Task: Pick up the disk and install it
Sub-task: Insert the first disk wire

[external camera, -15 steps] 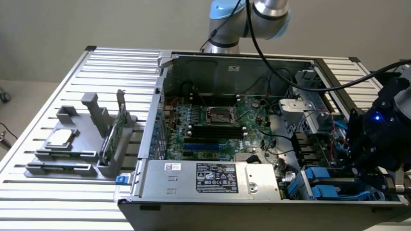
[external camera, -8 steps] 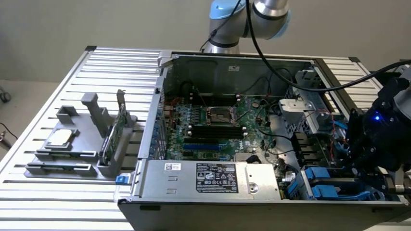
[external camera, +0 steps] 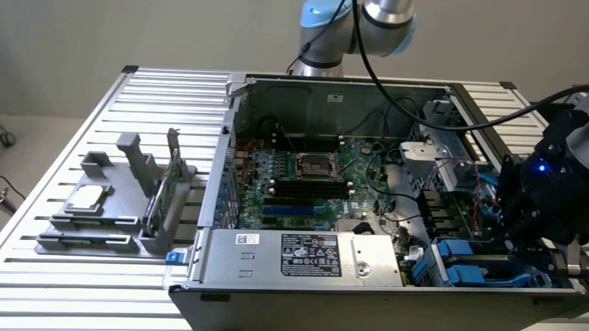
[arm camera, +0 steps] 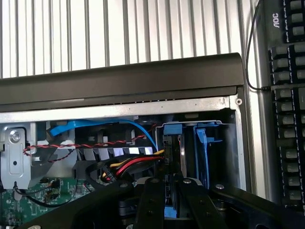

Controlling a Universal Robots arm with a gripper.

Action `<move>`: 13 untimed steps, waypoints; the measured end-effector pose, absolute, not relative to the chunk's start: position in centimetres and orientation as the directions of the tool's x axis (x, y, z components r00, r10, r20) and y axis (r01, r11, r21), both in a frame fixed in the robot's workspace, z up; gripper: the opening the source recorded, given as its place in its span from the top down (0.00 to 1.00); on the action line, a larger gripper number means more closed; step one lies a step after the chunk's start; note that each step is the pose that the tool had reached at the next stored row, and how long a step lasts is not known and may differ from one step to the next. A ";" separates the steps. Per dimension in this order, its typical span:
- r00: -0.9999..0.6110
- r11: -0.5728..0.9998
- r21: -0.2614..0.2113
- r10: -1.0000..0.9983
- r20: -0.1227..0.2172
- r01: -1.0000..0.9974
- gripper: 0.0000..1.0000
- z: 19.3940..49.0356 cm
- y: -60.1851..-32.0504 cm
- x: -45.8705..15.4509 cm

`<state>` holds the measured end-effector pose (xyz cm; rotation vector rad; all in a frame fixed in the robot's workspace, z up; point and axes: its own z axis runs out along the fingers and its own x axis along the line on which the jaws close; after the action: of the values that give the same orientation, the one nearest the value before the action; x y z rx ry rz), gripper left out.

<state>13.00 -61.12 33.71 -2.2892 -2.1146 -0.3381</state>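
Blue-framed, the disk point(arm camera: 172, 157) is being held edge-on in the drive bay point(arm camera: 209, 143) at the open computer case's point(external camera: 276, 276) right near corner, jaws of the gripper point(arm camera: 172, 191) clamped on it; cables point(arm camera: 128, 164) just beside it risk being snagged.

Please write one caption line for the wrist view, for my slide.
Gripper closed on the blue-framed disk, standing on edge in the computer case's drive bay.
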 end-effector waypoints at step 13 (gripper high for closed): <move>0.065 -0.090 0.148 0.984 0.163 0.985 0.83 33.5 -61.1 12.9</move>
<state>12.89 -61.12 33.47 -2.2908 -2.1181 -0.3483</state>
